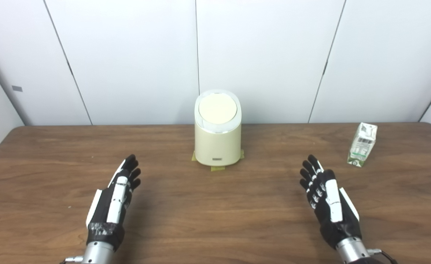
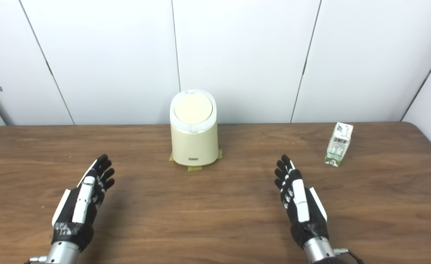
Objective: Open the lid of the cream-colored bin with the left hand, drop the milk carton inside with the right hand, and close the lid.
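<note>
Left hand (image 1: 114, 196): It is near us, well above the table (image 1: 215, 220), on the left side. Its fingers are straight and spread a little. It holds nothing.

Right hand (image 1: 329, 200): It is near us on the right side, also well above the table. Its fingers are apart and it holds nothing.

Bin (image 1: 218, 141): It stands upright in the middle of the table, farther back than both hands. It is well apart from them. Bits of tape (image 1: 217, 168) mark its spot.

Lid (image 1: 217, 109): It is round and sits flat on top of the bin. It looks closed.

Milk carton (image 1: 362, 144): It stands far on the right side, past the right hand. It leans a bit. Nothing touches it.

Step now: I think nothing has started yet. The lid comes first.

How to do it well: The left hand should go forward and to the right, up to the top of the bin. It should touch only the lid, softly. A hard push could slide the bin off its tape or tip it over. I cannot tell which way the lid opens, so go slow at the edge.

Right hand's job: It can wait, or get close to the carton without knocking it down.
</note>
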